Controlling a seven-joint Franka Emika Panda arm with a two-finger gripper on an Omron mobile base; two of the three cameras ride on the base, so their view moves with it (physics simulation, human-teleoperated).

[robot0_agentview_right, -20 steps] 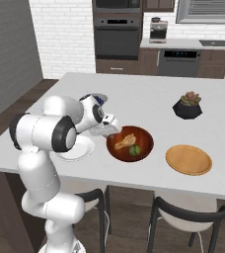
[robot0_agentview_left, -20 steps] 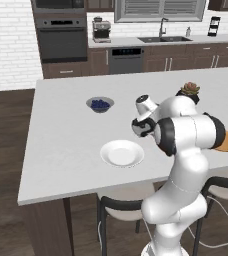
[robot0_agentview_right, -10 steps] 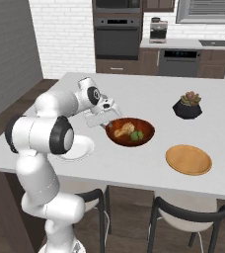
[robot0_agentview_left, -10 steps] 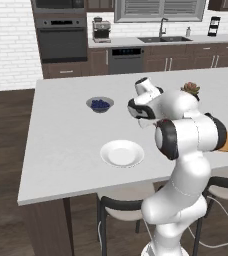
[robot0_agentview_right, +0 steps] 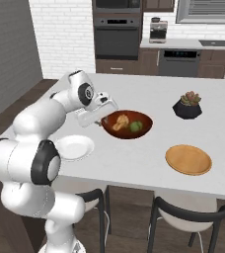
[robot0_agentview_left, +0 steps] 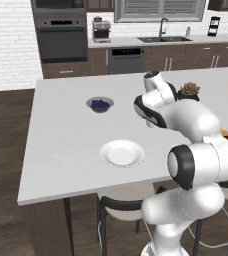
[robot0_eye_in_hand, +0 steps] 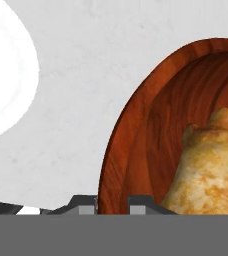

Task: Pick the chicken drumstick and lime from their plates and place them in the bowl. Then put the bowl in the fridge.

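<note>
Gripper [robot0_agentview_right: 103, 120] clamped on near-left rim of bowl [robot0_agentview_right: 134, 134], one tip either side of the rim [robot0_eye_in_hand: 106, 165] | drumstick [robot0_agentview_right: 120, 122] and lime [robot0_agentview_right: 136, 126] inside bowl, drumstick left of lime | white plate [robot0_agentview_right: 75, 147] near-left of bowl, bare | wood plate [robot0_agentview_right: 188, 159] to the right, bare

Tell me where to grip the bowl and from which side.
Grip the bowl by its thin raised rim on the side facing the white plate, one finger inside, one outside. The gripper already straddles that edge, and the drumstick and lime fill the middle.
</note>
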